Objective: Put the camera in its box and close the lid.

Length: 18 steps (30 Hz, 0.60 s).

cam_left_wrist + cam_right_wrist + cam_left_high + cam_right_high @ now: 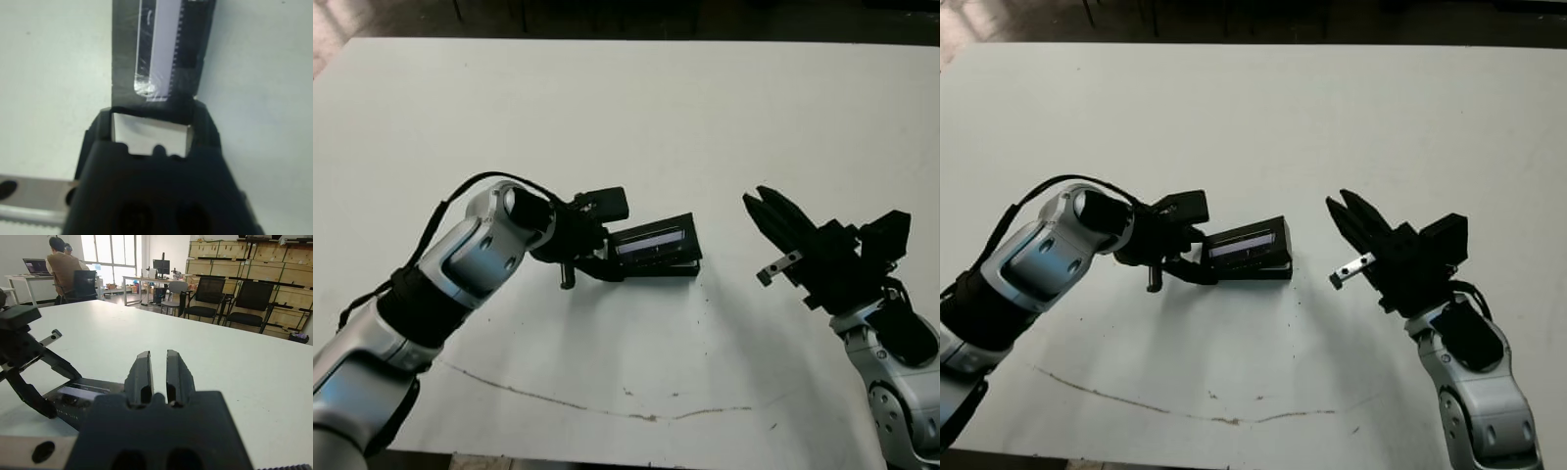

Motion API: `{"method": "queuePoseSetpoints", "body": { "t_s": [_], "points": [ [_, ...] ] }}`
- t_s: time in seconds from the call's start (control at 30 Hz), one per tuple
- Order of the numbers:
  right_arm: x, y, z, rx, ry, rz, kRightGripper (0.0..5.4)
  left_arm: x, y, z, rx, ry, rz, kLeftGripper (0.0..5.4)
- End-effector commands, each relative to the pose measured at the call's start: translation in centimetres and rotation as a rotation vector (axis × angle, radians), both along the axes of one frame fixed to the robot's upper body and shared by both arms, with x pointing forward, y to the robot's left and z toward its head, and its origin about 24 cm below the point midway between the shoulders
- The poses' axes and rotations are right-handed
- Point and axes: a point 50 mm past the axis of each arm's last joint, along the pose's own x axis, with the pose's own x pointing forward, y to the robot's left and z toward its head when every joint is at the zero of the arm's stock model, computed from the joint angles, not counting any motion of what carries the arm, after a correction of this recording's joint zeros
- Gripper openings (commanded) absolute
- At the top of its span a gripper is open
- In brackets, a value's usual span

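The lid (651,240), flat black with a glossy window strip, lies on top of the box (661,267) near the table's middle, slightly tilted. My left gripper (605,253) is at its left end, shut on the lid, with a finger on each side. In the left wrist view the lid (161,49) runs away from the fingers (100,134), and a white lining shows between them. The camera is hidden from view. My right gripper (762,204) hovers to the right of the box, apart from it, shut on nothing.
The white table (626,108) stretches wide behind and around the box. A thin brown scratch line (607,411) runs near the front edge. Beyond the table, the right wrist view shows chairs (210,296), desks and a seated person (61,267).
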Motion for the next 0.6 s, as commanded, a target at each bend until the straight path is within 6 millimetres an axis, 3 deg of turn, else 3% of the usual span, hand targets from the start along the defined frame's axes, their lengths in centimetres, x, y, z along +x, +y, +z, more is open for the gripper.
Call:
{"method": "queuePoseSetpoints", "body": {
  "t_s": [0.03, 0.6],
  "points": [
    [-0.1, -0.1, -0.6, -0.008, 0.029, -0.016, 0.0, -0.9, -1.3, 0.3, -0.047, 0.001, -0.069, 1.21],
    [-0.2, 0.2, -0.6, 0.004, 0.03, -0.014, 0.0, -0.5, -2.2, -0.8, 0.047, 0.069, -0.091, 1.21]
  ]
}}
